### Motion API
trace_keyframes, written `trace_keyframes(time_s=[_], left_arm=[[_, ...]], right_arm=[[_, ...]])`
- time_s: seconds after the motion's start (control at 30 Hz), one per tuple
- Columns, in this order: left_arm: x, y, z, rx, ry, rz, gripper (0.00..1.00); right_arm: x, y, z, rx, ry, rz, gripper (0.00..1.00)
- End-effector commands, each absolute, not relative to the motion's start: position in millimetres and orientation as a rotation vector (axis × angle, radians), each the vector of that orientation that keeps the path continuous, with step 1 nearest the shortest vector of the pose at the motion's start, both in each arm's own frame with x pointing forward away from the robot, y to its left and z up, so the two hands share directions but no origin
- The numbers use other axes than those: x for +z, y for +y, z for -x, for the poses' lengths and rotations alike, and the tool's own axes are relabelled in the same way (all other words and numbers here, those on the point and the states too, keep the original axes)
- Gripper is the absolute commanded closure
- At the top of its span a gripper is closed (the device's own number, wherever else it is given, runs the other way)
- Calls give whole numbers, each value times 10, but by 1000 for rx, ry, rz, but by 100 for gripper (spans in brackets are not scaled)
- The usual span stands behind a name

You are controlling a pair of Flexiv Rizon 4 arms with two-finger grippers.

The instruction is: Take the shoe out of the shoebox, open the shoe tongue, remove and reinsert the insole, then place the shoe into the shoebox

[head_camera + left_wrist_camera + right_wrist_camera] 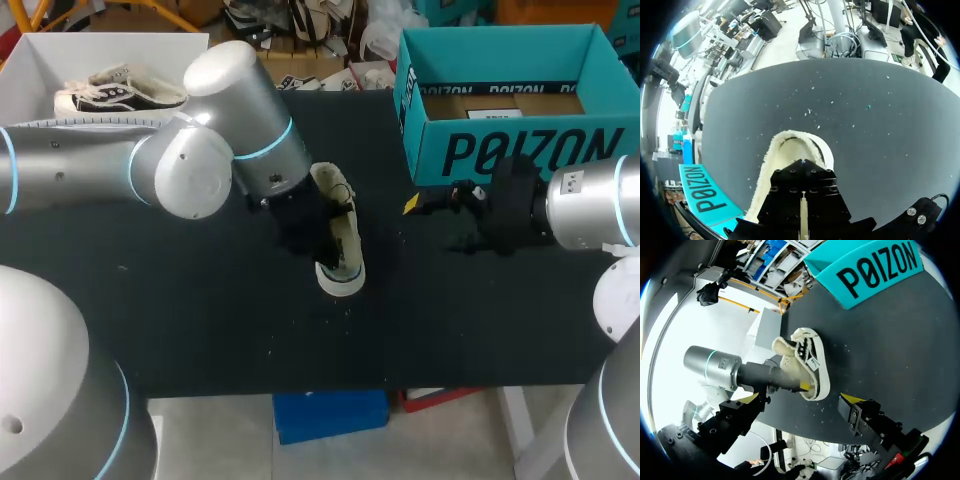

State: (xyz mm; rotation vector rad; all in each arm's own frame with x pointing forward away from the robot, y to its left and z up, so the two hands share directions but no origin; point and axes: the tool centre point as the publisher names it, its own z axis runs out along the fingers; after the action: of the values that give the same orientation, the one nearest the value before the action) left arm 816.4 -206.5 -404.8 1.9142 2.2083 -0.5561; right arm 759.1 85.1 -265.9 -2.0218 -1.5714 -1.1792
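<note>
Lying on table outside shoebox, shoe is running lengthwise away from robot. Left gripper is sitting at its opening, grip hidden. Right gripper is hanging wide, empty, well apart.

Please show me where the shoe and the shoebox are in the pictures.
shoe (340,282): head view, on its pale sole edge.
shoebox (520,150): head view, on its front wall.

left arm over shoe, shoebox interior seemingly unobstructed
</note>
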Motion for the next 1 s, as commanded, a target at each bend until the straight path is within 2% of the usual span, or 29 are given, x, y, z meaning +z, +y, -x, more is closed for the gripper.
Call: trace_keyframes(time_s=[0.03, 0.13, 0.4, 0.6, 1.0], left_arm=[[-4120, -2172, -8219, -526, 2229, -1941, 100], [-3970, -2147, -8228, -591, 2191, -1890, 100], [-3408, -1874, -8320, -1145, 2000, -1537, 100], [-3210, -1650, -8464, -1341, 1906, -1297, 100], [-3060, -1122, -8961, -1169, 1943, -972, 100]], right_arm=[[-2657, 855, -7595, -1177, -1571, 2022, 0], [-2657, 855, -7595, -1177, -1571, 2022, 0], [-2657, 855, -7595, -1177, -1571, 2022, 0], [-2657, 855, -7595, -1177, -1571, 2022, 0], [-2657, 855, -7595, -1177, -1571, 2022, 0]])
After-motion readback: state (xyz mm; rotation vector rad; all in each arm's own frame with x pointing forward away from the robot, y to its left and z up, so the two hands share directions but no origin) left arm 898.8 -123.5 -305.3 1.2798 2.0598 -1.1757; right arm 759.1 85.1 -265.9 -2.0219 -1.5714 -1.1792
